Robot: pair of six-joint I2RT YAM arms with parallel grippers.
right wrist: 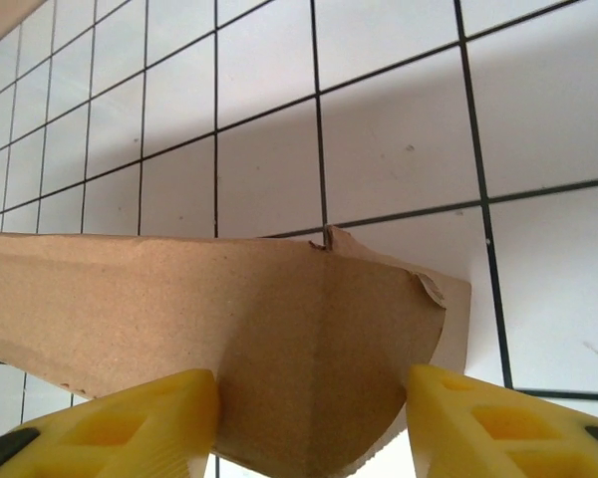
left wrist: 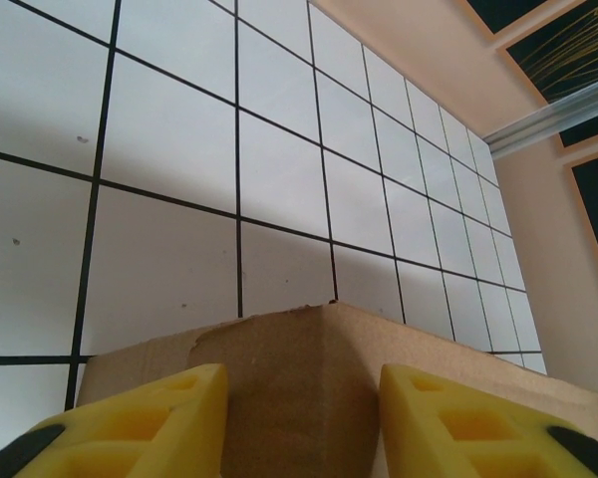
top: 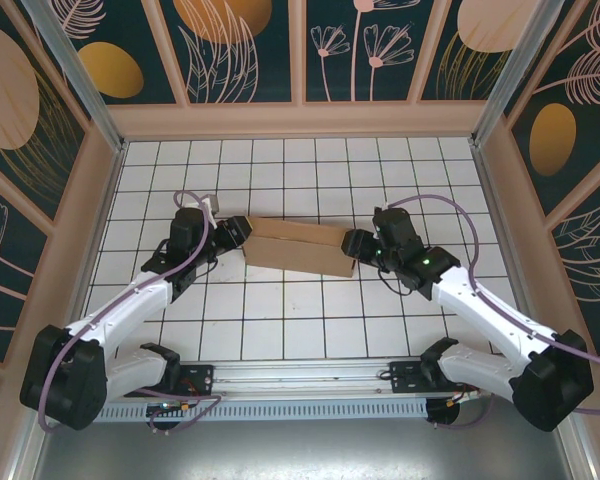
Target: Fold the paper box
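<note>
1. Table (top: 280, 320): one, white tiles with dark grid lines. It lies under the paper box and runs out past it on every side.
2. Arms: two, both mine. My left arm (top: 130, 305) reaches to the box's left end and my right arm (top: 485, 310) to its right end.
3. Paper box (top: 298, 248): one, plain brown cardboard. It is a long low shape lying crosswise on the tiles between my two grippers. The left wrist view shows a creased corner (left wrist: 309, 349) with a ragged top edge. The right wrist view shows a folded end (right wrist: 179, 309) with a small torn nick at the crease, and the tiles show beyond it.
4. Grippers: two. My left gripper (top: 238, 233) is at the box's left end and my right gripper (top: 358, 243) is at its right end. Both are about half open, left (left wrist: 304, 423) and right (right wrist: 314, 428), each with the box's creased corner between the tips. I cannot tell whether the pads press the cardboard.
5. Yellow fingers: four counted, two per gripper. The left pair (left wrist: 149, 418) sits in front of the cardboard. The right pair (right wrist: 130, 418) flanks the box's end.
</note>
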